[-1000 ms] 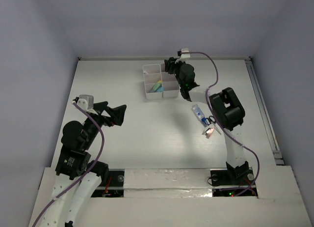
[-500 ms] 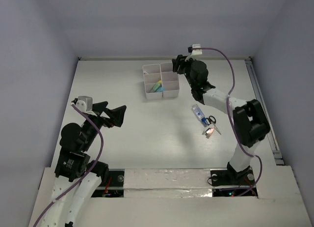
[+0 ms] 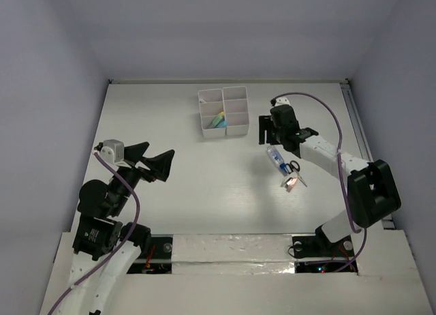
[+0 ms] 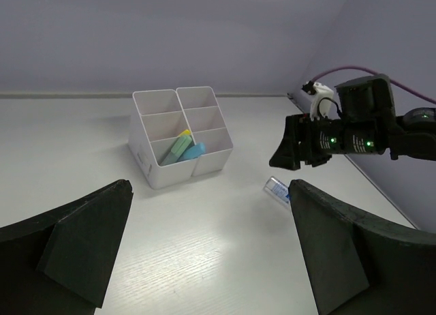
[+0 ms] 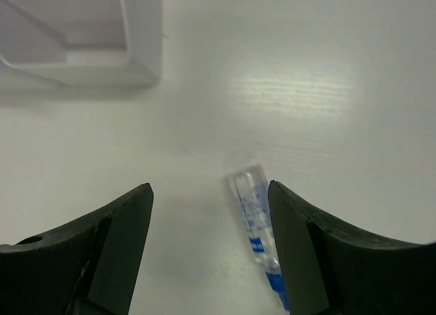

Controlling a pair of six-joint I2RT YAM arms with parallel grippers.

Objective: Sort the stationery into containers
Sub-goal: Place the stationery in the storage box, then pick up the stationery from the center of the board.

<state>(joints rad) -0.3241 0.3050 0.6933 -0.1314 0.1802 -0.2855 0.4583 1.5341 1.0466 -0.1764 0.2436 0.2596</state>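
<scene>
Right gripper (image 3: 266,129) fingers spread, empty, near tube (image 3: 275,157) lying on table (image 3: 170,124) at 4 o'clock from organizer (image 3: 235,130), scissors (image 3: 293,168) just beyond, markers (image 3: 218,119) inside organizer, left gripper (image 3: 151,163) wide, empty, at 7 o'clock.

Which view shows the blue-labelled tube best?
Right wrist: the tube lies close below, its label readable, only the lower end cut off. The top view shows it tiny beside the scissors; the left wrist view shows it small and distant.
</scene>
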